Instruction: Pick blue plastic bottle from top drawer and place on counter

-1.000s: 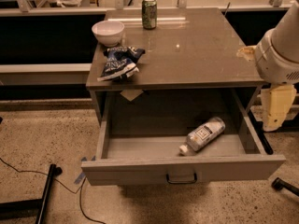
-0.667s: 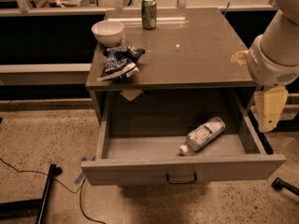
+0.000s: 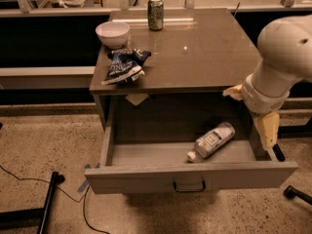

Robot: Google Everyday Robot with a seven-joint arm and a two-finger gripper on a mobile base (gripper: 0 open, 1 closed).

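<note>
The blue plastic bottle (image 3: 212, 140) lies on its side in the open top drawer (image 3: 190, 176), right of centre, with its white cap pointing to the front left. The drawer is pulled far out from under the counter (image 3: 195, 52). My gripper (image 3: 266, 128) hangs from the white arm at the right, over the drawer's right side wall. It is a little right of the bottle and slightly above it, not touching it, and holds nothing that I can see.
On the counter stand a white bowl (image 3: 112, 33) and a green soda can (image 3: 155, 13) at the back, and a blue-and-white snack bag (image 3: 123, 66) lies at the front left edge. A black stand leg (image 3: 47, 204) and a cable lie on the floor at the left.
My arm and gripper have moved left and down, closer to the drawer's right side. The bottle has not moved.
</note>
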